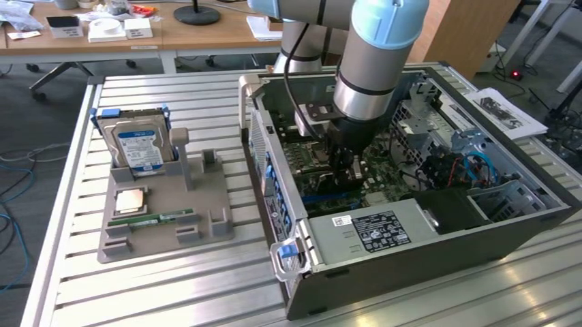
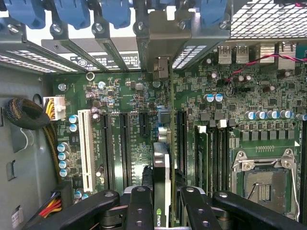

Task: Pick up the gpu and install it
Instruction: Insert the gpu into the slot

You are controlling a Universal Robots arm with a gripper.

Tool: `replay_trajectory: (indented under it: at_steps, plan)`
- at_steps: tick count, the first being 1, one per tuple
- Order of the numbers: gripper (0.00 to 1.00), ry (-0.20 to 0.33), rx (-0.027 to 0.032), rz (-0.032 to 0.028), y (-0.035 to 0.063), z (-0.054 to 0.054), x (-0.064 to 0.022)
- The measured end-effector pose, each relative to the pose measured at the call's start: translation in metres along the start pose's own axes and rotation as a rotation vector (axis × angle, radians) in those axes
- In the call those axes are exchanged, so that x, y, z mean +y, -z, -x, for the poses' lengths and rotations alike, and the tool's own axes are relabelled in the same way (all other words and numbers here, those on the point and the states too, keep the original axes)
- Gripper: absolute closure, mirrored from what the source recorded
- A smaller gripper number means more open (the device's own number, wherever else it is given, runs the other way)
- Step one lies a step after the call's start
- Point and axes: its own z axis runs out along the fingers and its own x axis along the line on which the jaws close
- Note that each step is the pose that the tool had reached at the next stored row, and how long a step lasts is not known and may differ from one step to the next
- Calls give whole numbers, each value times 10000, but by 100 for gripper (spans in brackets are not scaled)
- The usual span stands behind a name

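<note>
Closest to your wrist camera, the gripper (image 2: 162,203) has its black fingers (image 2: 140,206) pinching the gpu (image 2: 161,167) from both faces, one finger on each side of the card. You see the gpu edge-on, standing upright over the green motherboard (image 2: 120,96), with a small logo on its near edge. Its far end reaches the metal bracket area at the case's rear wall, below the row of blue latches (image 2: 72,9). The card sits between the long black slots (image 2: 123,143) on one side and the memory slots (image 2: 216,153) on the other. You cannot tell whether its lower edge is seated in a slot. A white slot (image 2: 86,148) runs parallel to it further off, and the empty CPU socket (image 2: 261,179) lies beyond the memory slots. A sleeved cable bundle (image 2: 26,112) curls by the case wall.

In the exterior view, your arm (image 1: 377,54) reaches straight down into the open case (image 1: 409,266), with the gripper (image 1: 347,174) low over the board. On the exterior view's left, well apart from the case, the grey tray (image 1: 204,225) holds an upright hard drive (image 1: 141,146), a chip (image 1: 130,199) and a green memory stick (image 1: 155,220). Both tray and case rest on the slatted table (image 1: 136,300).
</note>
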Motion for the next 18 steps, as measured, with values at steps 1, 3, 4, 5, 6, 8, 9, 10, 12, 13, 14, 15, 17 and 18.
replay_trajectory:
  at_steps: [1,3,4,5,6,8,9,10,12,13,14,15,17,18]
  plan:
    - [73,0,1,0,0,0,0]
    - [73,0,0,0,0,0,0]
    - [73,0,0,0,0,0,0]
    - [73,0,0,0,0,0,0]
    - [73,0,0,0,0,0,0]
    - [73,0,0,0,0,0,0]
    - [73,0,0,0,0,0,0]
    - [73,0,0,0,0,0,0]
    - [73,0,0,0,0,0,0]
    - [73,1,0,-1,0,0,1]
    - [73,1,0,-4,0,0,3]
    - [73,0,-2,-10,0,0,7]
    - [73,1,-5,-23,0,-1,14]
    - [73,1,-6,-30,0,-1,17]
